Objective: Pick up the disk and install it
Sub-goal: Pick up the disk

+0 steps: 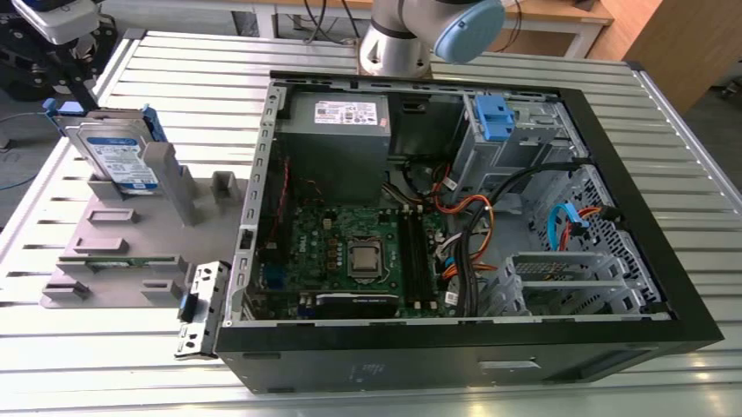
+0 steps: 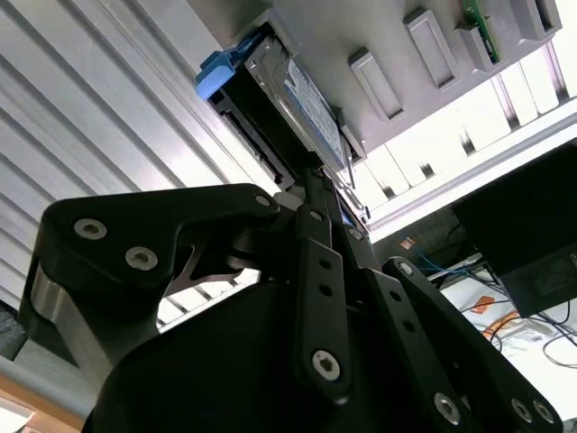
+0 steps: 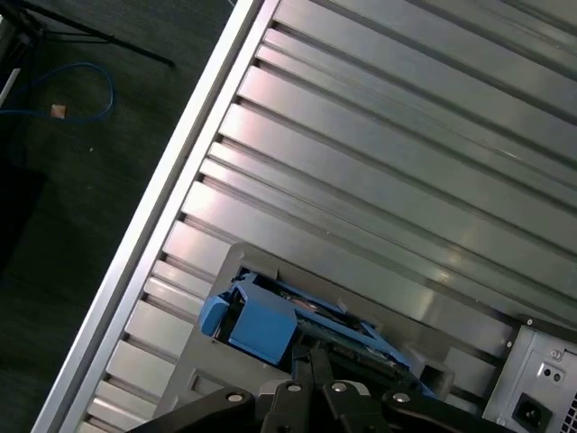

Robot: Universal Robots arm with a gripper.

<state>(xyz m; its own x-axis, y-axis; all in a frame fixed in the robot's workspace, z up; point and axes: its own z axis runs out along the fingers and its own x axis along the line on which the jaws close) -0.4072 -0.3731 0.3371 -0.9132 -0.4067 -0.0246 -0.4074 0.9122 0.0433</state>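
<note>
Item: disk [image 1: 116, 158], upright in grey rack [image 1: 139, 233], exterior view's left. Gripper [image 2: 330, 180] at its edge; jaw gap: shut. You: square up w/ carrier, grip evenly.

Disk [image 1: 114, 155]: silver metal body, white-and-blue label, blue plastic carrier. Fixture [image 1: 128, 233]: plain pale grey throughout. Table [image 1: 661, 122]: silver aluminium, ribbed in parallel slats. Computer case [image 1: 464, 358]: black outer frame, bare grey metal inside. Power supply [image 1: 336, 143]: grey with a white sticker. Motherboard [image 1: 336, 239]: dark green with black slots. Drive-bay latch [image 1: 493, 117]: blue. Cables [image 1: 470, 208]: orange, black and one bright blue. Arm [image 1: 397, 45]: silver with a pale blue cap. Gripper [image 2: 326, 185]: matte black, silver screw heads.
</note>
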